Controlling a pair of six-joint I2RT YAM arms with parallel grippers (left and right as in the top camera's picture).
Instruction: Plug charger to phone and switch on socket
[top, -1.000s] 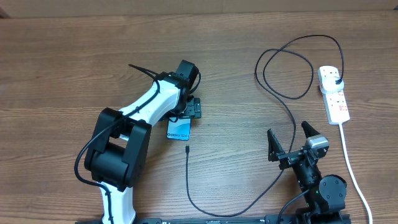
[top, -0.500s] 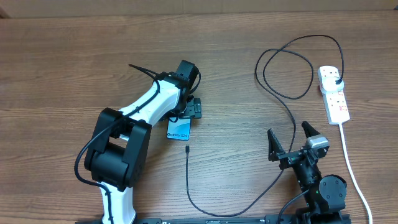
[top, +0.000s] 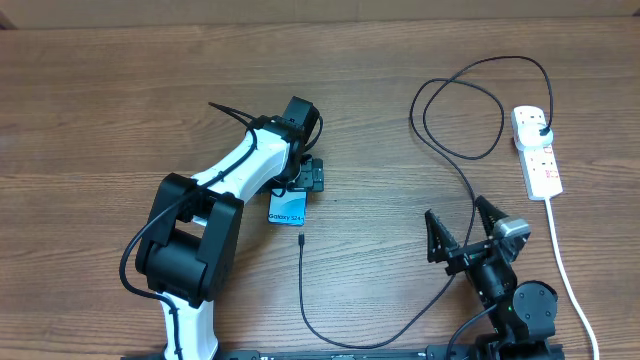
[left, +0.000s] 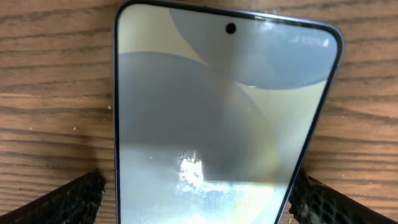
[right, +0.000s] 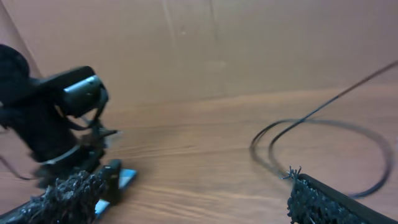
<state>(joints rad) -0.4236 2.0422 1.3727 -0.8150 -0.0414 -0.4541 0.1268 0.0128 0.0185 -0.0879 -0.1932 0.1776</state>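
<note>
The phone (top: 287, 208) lies face up on the table, with the dark "Galaxy S24" text showing at its near end. My left gripper (top: 308, 176) is open around its far part. In the left wrist view the phone (left: 205, 106) fills the frame between the two fingers (left: 196, 200). The charger's connector tip (top: 301, 240) lies just below the phone, apart from it. Its black cable (top: 470, 195) loops round to the black plug (top: 541, 128) in the white socket (top: 540, 165). My right gripper (top: 462, 235) is open and empty, right of the tip.
The socket's thick white lead (top: 562, 265) runs down the right side to the table's front edge. The right wrist view shows the left arm (right: 56, 121), the phone's blue end (right: 127, 177), the cable loop (right: 323, 134) and the open fingers (right: 199, 205).
My right gripper has turned and shifted slightly to the left. The left arm, phone and cable have not moved.
</note>
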